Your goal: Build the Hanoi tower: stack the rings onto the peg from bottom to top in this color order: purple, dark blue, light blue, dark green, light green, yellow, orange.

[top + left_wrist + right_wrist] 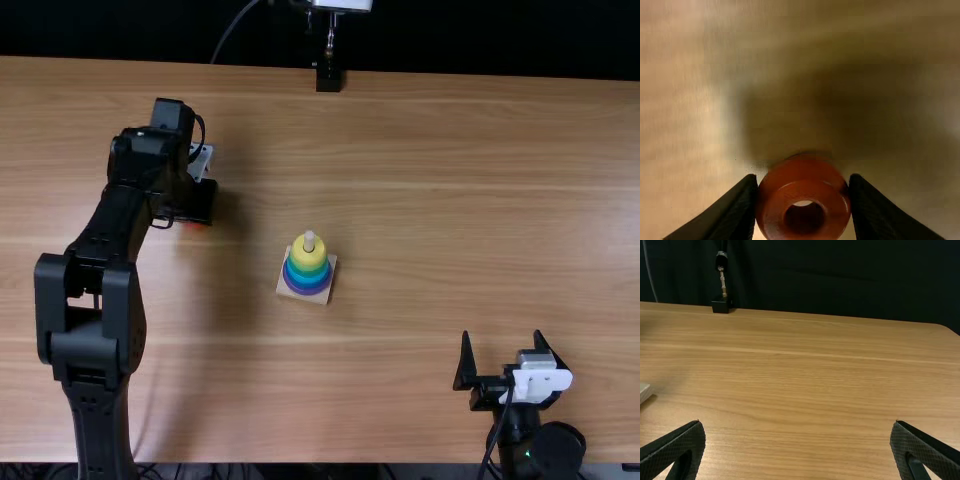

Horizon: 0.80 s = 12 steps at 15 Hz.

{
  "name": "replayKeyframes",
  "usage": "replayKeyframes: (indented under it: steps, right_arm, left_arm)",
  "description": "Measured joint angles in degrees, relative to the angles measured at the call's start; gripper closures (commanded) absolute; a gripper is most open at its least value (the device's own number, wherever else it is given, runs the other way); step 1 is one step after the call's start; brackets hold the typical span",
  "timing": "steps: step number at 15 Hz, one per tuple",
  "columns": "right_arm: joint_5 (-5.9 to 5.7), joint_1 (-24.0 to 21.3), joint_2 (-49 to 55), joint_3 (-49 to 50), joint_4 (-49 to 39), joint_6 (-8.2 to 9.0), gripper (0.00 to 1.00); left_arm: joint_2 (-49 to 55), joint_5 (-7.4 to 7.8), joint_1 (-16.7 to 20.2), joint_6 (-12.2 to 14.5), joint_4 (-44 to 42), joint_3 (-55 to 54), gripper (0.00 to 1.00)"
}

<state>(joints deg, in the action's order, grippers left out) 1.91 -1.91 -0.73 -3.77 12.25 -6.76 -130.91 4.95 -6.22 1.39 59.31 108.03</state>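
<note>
- Hanoi tower (pixel 307 270) stands for you near the middle of the wooden table (pixel 430 200), well apart from the far edge and from the near edge.
- You have wide wood surface on both sides of it: the left gripper (pixel 190 205) is to its left and somewhat toward the far edge, the right gripper (pixel 502 350) is to its right, close to the near edge.
- At the far edge you see a small black stand (pixel 328 78), well apart from both grippers.
- Its peg (pixel 309 238) points upright, so the long axis is vertical, and the tip comes out above the yellow ring (pixel 309 256). Under this you find green, light blue and purple; the exact shades between are too small to tell.
- The square base (pixel 317 297) is turned a little against the table edges.
- In the left wrist view your left gripper (pixel 803 177) is closed around the orange ring (pixel 802 192), one finger touching each side; the hole faces toward your camera.
- Your right gripper has its fingers wide apart, with nothing between them.
</note>
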Motion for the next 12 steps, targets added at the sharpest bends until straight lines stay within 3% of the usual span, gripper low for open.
replayKeyframes:
  steps: [3, 6, 8, 12]
  right_arm:
    - [0.00, 0.00, 0.00, 0.00, 0.00, 0.02, 0.00]
    - [0.00, 0.00, 0.00, 0.00, 0.00, 0.02, 0.00]
    - [0.00, 0.00, 0.00, 0.00, 0.00, 0.02, 0.00]
    - [0.00, 0.00, 0.00, -0.02, 0.00, 0.00, 0.00]
  left_arm:
    - [5.57, 0.04, -0.07, 0.00, 11.47, 3.80, 1.00]
    - [12.72, 0.00, -1.40, -0.15, 13.00, 4.52, 1.00]
    - [16.11, 0.02, -4.96, -0.39, 12.50, 4.50, 1.00]
    - [24.48, 0.26, -12.04, -8.26, 1.03, -2.71, 1.00]
